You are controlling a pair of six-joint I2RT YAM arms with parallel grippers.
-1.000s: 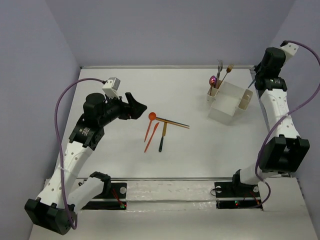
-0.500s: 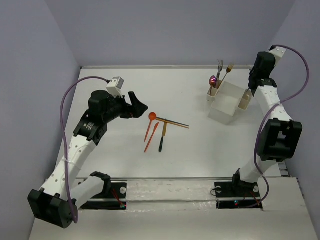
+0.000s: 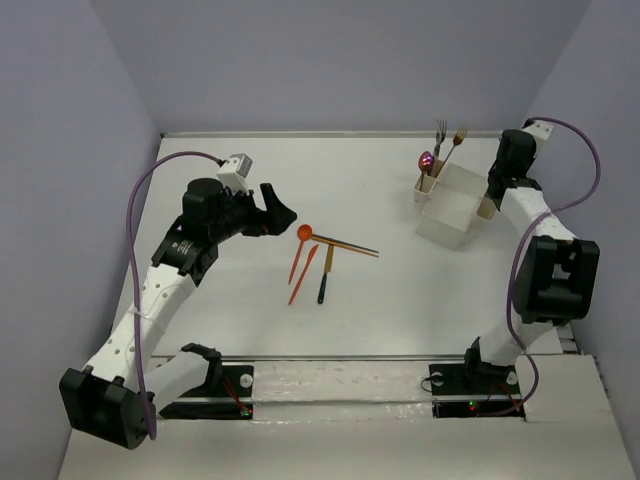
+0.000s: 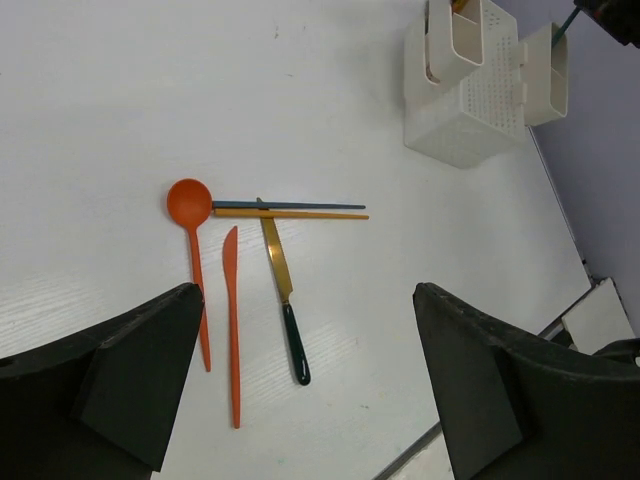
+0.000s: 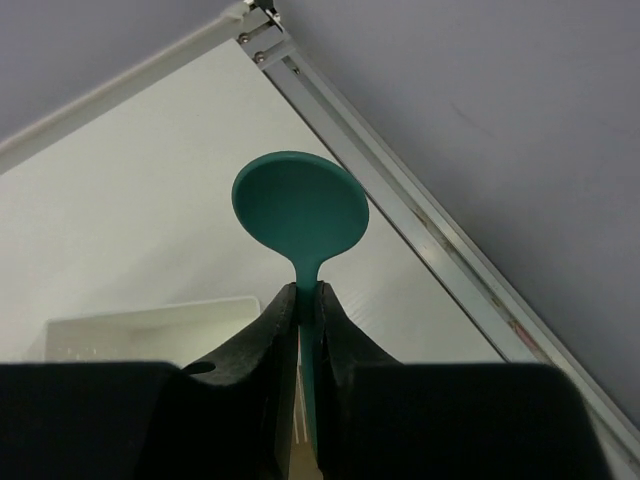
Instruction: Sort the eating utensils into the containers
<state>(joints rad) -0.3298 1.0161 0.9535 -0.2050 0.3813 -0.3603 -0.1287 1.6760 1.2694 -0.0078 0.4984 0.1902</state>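
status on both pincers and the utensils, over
Left pincer open, clear of loose utensils. Right pincer shut on teal spoon, at tan end cup. Nothing seen in the way.

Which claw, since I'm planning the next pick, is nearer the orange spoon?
Left. The left claw hovers open beside the orange spoon; the right claw is far off by the bin, shut on a teal spoon.

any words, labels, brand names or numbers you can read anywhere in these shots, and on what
None can be read. The white bin, the orange spoon and the teal spoon clamped in the right gripper carry no visible lettering. The arm bases show only small lights, no legible marks.
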